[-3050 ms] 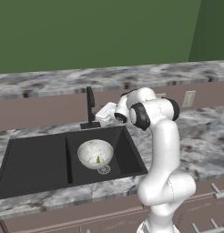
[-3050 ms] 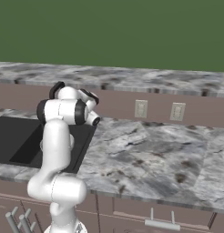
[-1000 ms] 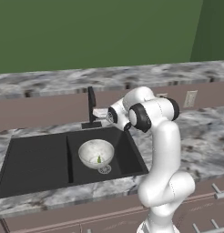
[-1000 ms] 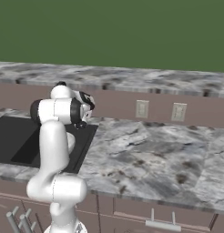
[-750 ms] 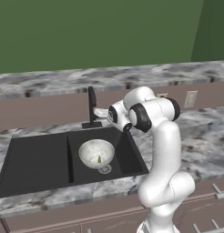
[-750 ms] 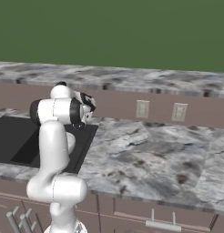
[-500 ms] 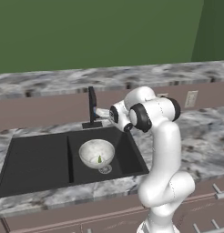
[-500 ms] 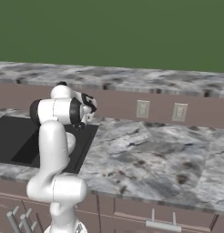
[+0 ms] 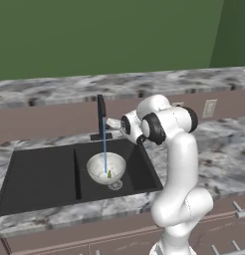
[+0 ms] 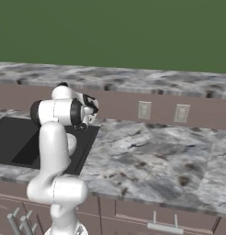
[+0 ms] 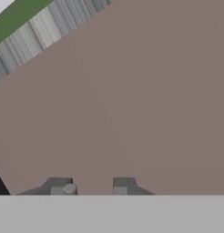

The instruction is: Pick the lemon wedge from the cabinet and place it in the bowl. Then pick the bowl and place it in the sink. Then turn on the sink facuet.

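The white speckled bowl (image 9: 105,169) stands in the right basin of the black sink (image 9: 45,174), with the tiny yellow-green lemon wedge (image 9: 109,174) lying inside it. A thin blue stream of water (image 9: 104,149) falls from the black sink faucet (image 9: 101,117) into the bowl. My gripper (image 9: 114,123) sits just right of the faucet, level with its side lever. From the right base view the gripper (image 10: 94,104) points away toward the back wall. In the hand view the gripper (image 11: 92,186) is open, nothing between its fingertips, facing the brown backsplash. The cabinet is below the counter.
Grey marble counter (image 10: 147,156) stretches right of the sink. Wall outlets (image 10: 143,110) (image 10: 181,113) sit on the brown backsplash under a marble ledge. Drawer fronts with silver handles (image 10: 160,226) run below the counter's front edge.
Water now runs from the faucet into the bowl; no stream showed before. The gripper has stayed beside the faucet. The bowl has not moved.
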{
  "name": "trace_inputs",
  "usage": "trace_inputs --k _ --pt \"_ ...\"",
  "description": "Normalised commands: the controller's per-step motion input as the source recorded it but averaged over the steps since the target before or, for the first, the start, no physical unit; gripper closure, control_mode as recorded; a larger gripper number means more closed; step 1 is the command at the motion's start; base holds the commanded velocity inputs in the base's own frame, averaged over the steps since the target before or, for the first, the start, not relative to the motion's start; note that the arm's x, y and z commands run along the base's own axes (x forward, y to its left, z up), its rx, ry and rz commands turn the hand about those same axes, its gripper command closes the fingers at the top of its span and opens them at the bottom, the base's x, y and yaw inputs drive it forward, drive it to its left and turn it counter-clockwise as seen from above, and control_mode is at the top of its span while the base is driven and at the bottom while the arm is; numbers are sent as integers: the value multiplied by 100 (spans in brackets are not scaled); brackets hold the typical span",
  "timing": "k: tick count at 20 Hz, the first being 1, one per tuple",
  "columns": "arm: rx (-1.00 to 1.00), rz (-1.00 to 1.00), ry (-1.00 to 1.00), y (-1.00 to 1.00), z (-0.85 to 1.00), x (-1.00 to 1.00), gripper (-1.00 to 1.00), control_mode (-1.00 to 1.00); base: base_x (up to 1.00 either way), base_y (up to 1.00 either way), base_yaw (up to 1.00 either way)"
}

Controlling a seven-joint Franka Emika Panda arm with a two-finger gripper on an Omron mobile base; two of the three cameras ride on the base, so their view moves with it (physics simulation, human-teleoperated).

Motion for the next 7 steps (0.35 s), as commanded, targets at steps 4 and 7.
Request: trace_inputs --k 4,7 --pt "2 0 0 -3 0 0 100 -100 0 0 0" --pt "0 0 0 0 0 0 100 -100 0 0 0"
